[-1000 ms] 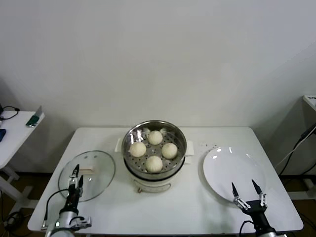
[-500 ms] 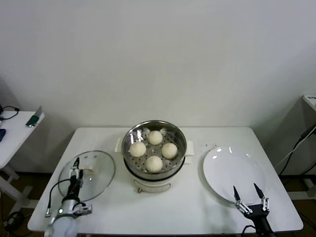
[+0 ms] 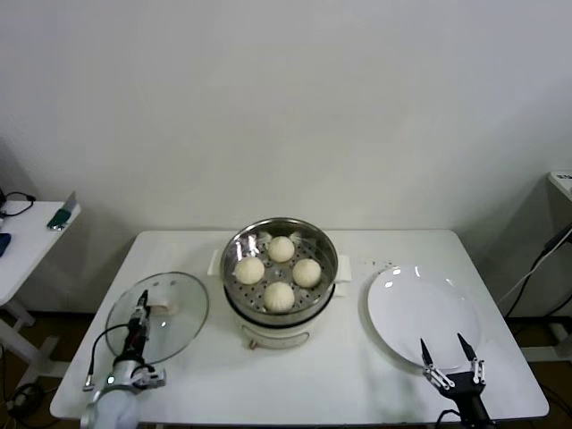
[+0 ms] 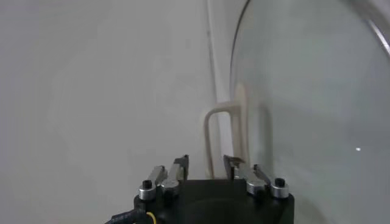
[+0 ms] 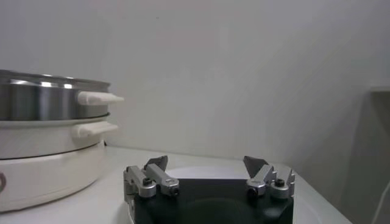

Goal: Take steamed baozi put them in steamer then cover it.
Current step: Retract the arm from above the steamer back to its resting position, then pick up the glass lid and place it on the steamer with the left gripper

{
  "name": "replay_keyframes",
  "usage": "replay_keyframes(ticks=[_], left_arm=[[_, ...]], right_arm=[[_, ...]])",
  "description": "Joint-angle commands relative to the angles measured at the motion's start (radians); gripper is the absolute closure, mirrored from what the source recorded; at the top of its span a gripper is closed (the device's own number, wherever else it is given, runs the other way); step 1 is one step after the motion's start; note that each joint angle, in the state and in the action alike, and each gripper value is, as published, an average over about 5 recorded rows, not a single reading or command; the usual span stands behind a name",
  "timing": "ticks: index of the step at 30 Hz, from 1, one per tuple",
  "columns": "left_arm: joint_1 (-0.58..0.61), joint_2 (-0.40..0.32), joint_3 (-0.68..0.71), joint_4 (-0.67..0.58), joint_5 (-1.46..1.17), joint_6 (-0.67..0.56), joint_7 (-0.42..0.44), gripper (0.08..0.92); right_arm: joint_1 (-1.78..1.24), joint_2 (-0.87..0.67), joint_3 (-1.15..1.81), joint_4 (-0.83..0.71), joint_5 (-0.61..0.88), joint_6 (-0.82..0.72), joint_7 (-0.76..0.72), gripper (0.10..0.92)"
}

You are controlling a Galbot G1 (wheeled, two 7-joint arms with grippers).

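- White wall fills the upper part of the head view, plain and matte; below it we see a white rectangular table [image 3: 357, 375] with a smooth top.
- At the middle of the frame stands the steamer [image 3: 281, 277], a round, shiny stainless-steel pot with a perforated tray inside, on a white base with side handles.
- We count four steamed baozi [image 3: 279, 296] on that tray, round, smooth and cream-white, set close together in a diamond.
- At the lower left of the frame the cover [image 3: 170, 308] lies flat on the table, close beside the steamer: a round pane of clear glass with a metal rim and a small cream-white bar handle [image 4: 219, 131].
- Our left end effector [image 3: 139, 315] sits over the cover at that handle. In the left wrist view its thin metal fingers [image 4: 181, 167] stand narrowly apart on either side of the bar; we cannot tell whether they touch it.
- At the lower right lies a flat, glossy white round plate [image 3: 420, 308].
- Our right end effector [image 3: 451, 359] sits at the plate's near edge, its pointed fingers spread wide and holding nothing.
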Motion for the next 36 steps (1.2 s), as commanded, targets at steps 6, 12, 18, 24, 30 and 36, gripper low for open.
replay_keyframes(ticks=[6, 12, 18, 24, 30, 36], left_arm=[[-0.016, -0.007, -0.002, 0.034, 0.001, -0.023, -0.004, 0.764], [-0.024, -0.005, -0.004, 0.027, -0.006, -0.036, -0.003, 0.851], [0.019, 0.012, 0.005, -0.076, -0.110, -0.016, 0.057, 0.851], [0.107, 0.094, 0.011, -0.344, -0.326, 0.075, 0.219, 0.851], [0.148, 0.196, -0.020, -0.565, -0.494, 0.199, 0.337, 0.851], [0.161, 0.287, -0.021, -0.733, -0.558, 0.334, 0.412, 0.851]], right_arm=[[-0.002, 0.004, -0.001, 0.007, -0.004, -0.001, -0.004, 0.203], [-0.007, 0.002, -0.002, 0.011, -0.004, 0.002, -0.011, 0.203], [-0.012, 0.000, 0.000, 0.021, -0.007, 0.002, -0.018, 0.203], [-0.018, -0.002, 0.009, 0.036, -0.025, -0.012, -0.015, 0.203], [-0.018, -0.001, 0.017, 0.045, -0.042, -0.039, -0.005, 0.203], [-0.029, 0.006, 0.029, 0.079, -0.062, -0.068, 0.001, 0.203]])
